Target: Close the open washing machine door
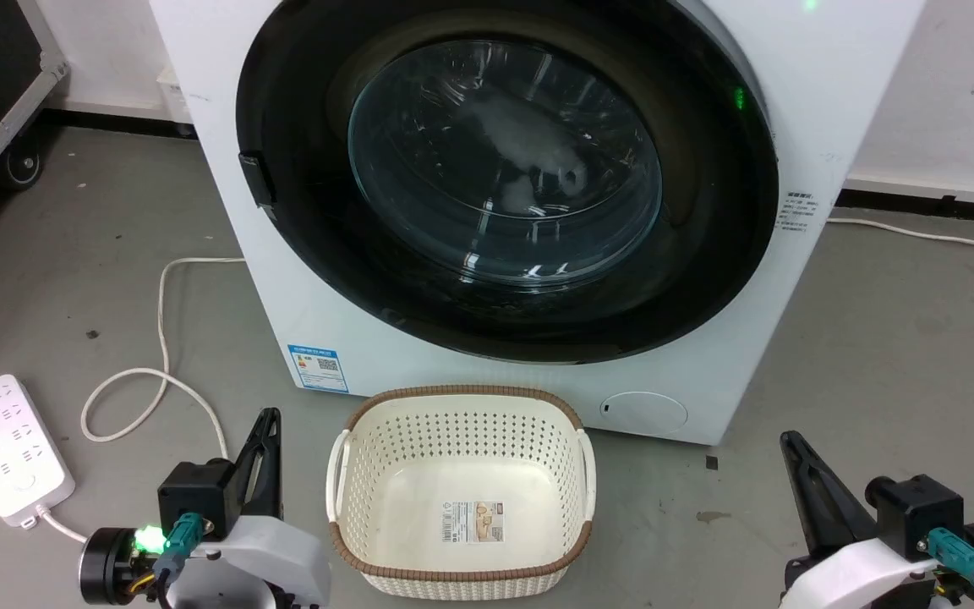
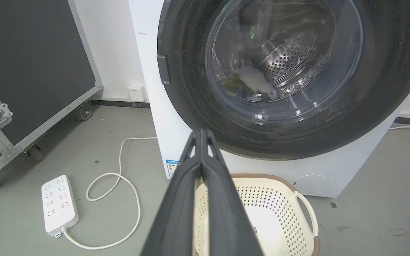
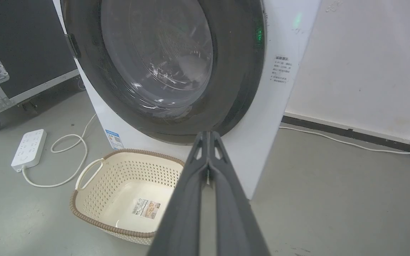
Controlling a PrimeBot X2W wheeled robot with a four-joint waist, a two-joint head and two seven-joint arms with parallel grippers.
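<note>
A white power strip point(image 1: 9, 444) lies at the floor's left. The left gripper point(image 1: 270, 419) has its fingers pressed together, empty. A cream perforated plastic basket point(image 1: 462, 393) sits below the round, black-rimmed glass washing machine door point(image 1: 504, 169), which stands slightly open, its left side off the white washer point(image 1: 834, 101). The right gripper point(image 1: 787, 440) is likewise pinched together, empty.

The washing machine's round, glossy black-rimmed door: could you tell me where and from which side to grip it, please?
Probably the small dark handle tab on the left edge of the round black-rimmed door, approached from the robot's left: the rim stands off the white front there, so the tab offers an edge to hook.
</note>
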